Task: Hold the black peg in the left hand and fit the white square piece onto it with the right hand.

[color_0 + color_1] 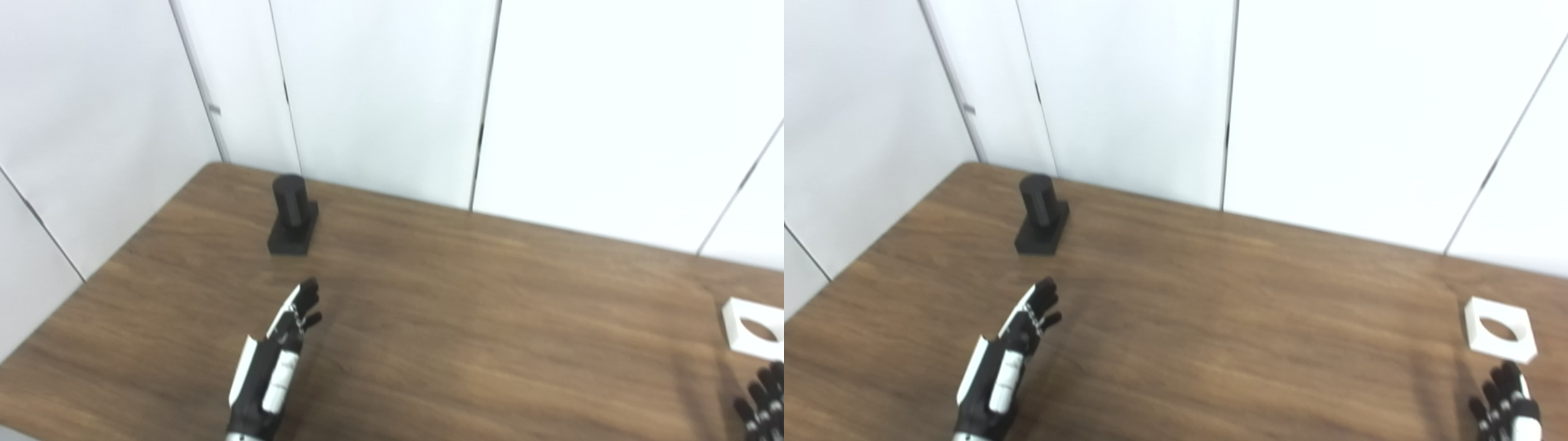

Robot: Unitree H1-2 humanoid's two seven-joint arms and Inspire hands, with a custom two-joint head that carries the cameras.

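- We work over a wooden counter (pixel 1213 318) set against white wall panels (pixel 1335 110); both task parts rest on it, well apart, at opposite sides.
- Our left hand (pixel 1007 361) hovers above the counter's near left area with its fingers (pixel 1041 303) extended, close together and closed on nothing. They point up and away toward the far left corner.
- The black peg (pixel 1038 205) stands upright on its square black base, near the far left corner. Its long axis is vertical. It lies ahead of the left fingers, roughly along the line they point, with a clear gap of bare counter between. The left hand is far the nearer to it.
- The white square piece (pixel 1499 331) lies flat near the right edge, round hole facing up.
- Our right hand (pixel 1507 407) shows only in part at the bottom right corner, just short of the white piece; the visible fingers are spread and hold nothing.
- We judge the next move a forward reach of the left hand, closing around the peg's upright shaft from the side.
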